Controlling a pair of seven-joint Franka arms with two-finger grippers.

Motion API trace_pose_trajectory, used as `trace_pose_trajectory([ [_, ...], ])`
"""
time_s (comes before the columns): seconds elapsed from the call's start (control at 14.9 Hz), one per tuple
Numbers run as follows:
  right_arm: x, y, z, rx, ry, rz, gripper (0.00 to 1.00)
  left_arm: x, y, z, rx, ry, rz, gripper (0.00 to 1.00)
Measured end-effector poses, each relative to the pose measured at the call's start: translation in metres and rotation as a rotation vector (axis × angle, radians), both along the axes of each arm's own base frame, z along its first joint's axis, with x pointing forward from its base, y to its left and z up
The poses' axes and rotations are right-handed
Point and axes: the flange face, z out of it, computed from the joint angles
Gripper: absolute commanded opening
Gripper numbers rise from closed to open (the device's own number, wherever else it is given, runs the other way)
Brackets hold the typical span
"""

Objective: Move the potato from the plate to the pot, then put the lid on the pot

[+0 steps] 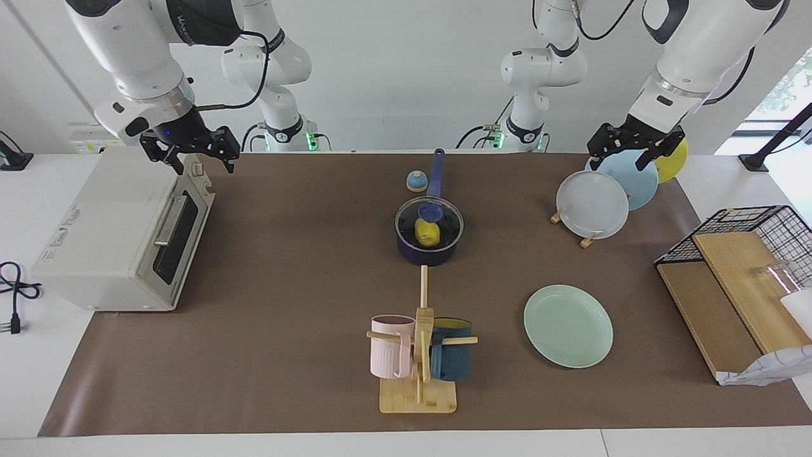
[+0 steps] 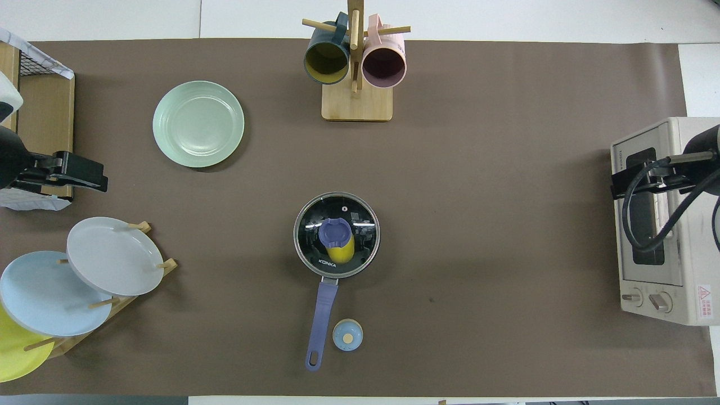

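Left pincer (image 1: 636,147) hangs over the plate rack, jaws apart, empty; right pincer (image 1: 190,147) hangs over the oven (image 1: 120,235), likewise apart and empty. Potato (image 1: 427,233) lies inside the pot (image 1: 428,244) at desk centre, lid (image 1: 429,219) seated on the rim — plate (image 1: 568,325) bare. Both steps appear complete; nothing remains.

Potato (image 1: 427,233) in pot (image 1: 426,254), lid (image 1: 429,221) on pot, midway between both raised grippers. Plate (image 1: 568,325) farther out, toward left gripper (image 1: 635,151). Right gripper (image 1: 190,154) over oven (image 1: 120,235).
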Motion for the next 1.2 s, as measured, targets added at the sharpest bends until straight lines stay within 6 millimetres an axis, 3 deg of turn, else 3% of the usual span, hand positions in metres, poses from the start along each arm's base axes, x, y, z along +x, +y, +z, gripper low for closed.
trace_pose_trajectory([
  [0.74,-0.0005,-0.0032,-0.0053,0.0,0.011,-0.006,1.0,0.0,0.0001,0.0,0.0,0.0,0.0,1.0],
  [1.2,-0.0049,-0.0046,0.0023,0.0,0.0,-0.009,1.0,0.0,0.0001,0.0,0.0,0.0,0.0,1.0],
])
